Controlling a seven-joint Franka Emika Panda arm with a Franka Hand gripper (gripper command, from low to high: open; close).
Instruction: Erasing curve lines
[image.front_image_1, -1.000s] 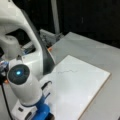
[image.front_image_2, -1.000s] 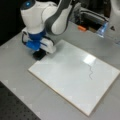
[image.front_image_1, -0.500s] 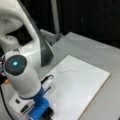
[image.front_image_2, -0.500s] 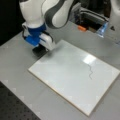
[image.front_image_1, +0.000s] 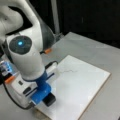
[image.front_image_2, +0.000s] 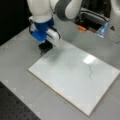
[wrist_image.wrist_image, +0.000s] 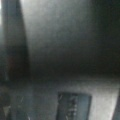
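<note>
end effector (image.front_image_2: 45, 47): raised near the board (image.front_image_2: 62, 75)'s corner since a sec ago, dark eraser block (image.front_image_1: 49, 99) clamped in it | curve lines (image.front_image_2: 90, 71): untouched, well away toward the opposite edge | grey worktop (image.front_image_2: 20, 50) | nothing wiped yet imo

Gripper (image.front_image_1: 46, 96): jaws visible by the blue mount in both front views. Wrist view: blurred grey throughout, nothing identifiable. Curve lines (image.front_image_2: 90, 72): faint and thin. Arm: upper part cut off at a front view's top.
</note>
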